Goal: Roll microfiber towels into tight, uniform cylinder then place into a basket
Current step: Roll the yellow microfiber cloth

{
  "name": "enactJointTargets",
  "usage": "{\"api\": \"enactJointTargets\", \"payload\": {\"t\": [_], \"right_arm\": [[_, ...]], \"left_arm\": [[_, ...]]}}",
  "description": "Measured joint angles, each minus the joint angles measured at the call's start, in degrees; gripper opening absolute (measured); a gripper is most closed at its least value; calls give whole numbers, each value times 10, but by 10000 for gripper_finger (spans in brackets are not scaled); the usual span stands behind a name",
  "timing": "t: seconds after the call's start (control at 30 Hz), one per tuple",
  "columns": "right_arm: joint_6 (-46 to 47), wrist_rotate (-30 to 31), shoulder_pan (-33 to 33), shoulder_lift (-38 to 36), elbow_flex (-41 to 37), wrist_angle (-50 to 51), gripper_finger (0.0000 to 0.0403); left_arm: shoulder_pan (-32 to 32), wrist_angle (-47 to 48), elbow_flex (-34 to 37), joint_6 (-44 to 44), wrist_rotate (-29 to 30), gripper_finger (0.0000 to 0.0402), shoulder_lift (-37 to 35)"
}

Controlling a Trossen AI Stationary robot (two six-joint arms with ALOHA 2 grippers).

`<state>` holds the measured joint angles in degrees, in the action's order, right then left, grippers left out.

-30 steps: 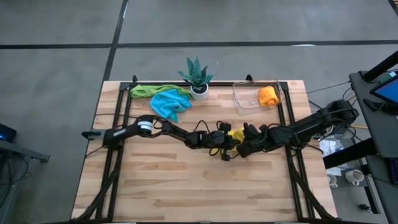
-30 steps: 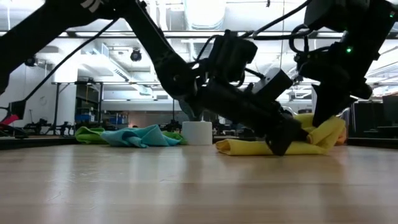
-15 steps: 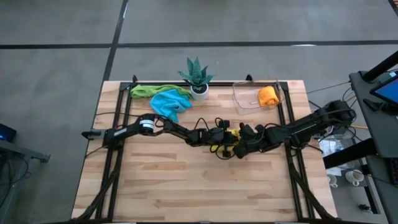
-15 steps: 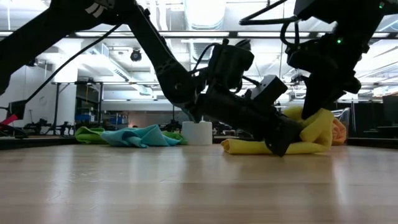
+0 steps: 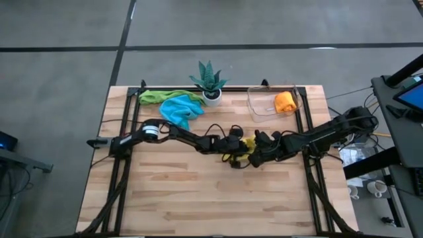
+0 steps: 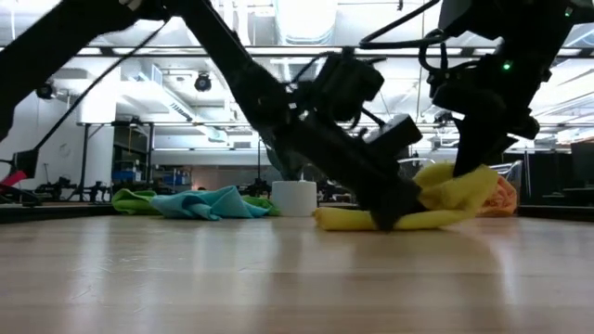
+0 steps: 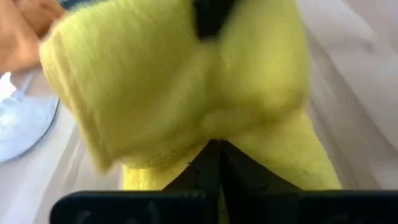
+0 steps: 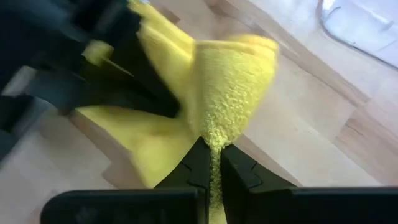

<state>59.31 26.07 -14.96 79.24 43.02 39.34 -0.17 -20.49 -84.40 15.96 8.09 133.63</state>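
Note:
A yellow towel [image 6: 445, 199] lies at the middle of the table, its lower part flat on the wood [image 6: 343, 219] and its right part lifted. My left gripper [image 6: 385, 221] reaches in from the left, shut, with its tips on the flat part. My right gripper [image 6: 469, 165] is shut on the lifted part from above. An orange towel [image 5: 285, 101] lies in the clear basket [image 5: 252, 106] at the far right. A green towel [image 5: 155, 96] and a blue towel [image 5: 180, 109] lie crumpled at the far left. My left gripper presses its shut fingertips [image 7: 217, 152] slanting down from the table's left onto the flat layer [image 7: 292, 168], where the lifted fold begins. I cannot tell whether any cloth sits between the fingers. My right gripper pinches a bunched fold of the yellow towel [image 8: 214, 127] between its two fingers, coming from above and slanting down. The held part is lifted off the wood and droops over the flat layer, which stays on the table.
A spiky green plant in a white pot [image 5: 209, 80] stands at the far edge between the loose towels and the basket. Bare wood [image 5: 198, 198] stretches across the near half of the table. Black frame rails [image 5: 129, 125] run along both sides.
My left gripper's tips have slid a little toward the table's left along the flat layer, and the hand has tipped. The fold in my right gripper has risen slightly and shifted left over the flat part. Both grippers stay shut.

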Motion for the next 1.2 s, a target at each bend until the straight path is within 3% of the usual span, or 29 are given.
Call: {"api": "enactJointTargets", "payload": {"t": [0.17,0.3,0.57,0.77,1.2], "right_arm": [[0,1,0,-2,0,0,11],[-3,0,0,-2,0,3,11],[-23,-10,0,-2,0,3,11],[-24,-11,0,3,0,0,11],[-26,-11,1,4,-1,-3,11]], "left_arm": [[-5,16,39,39,0,0,-56],[-5,-33,76,100,0,0,-88],[20,-196,129,191,-22,0,-86],[55,-190,109,180,-132,0,-66],[66,-98,90,226,-205,0,-71]]}}
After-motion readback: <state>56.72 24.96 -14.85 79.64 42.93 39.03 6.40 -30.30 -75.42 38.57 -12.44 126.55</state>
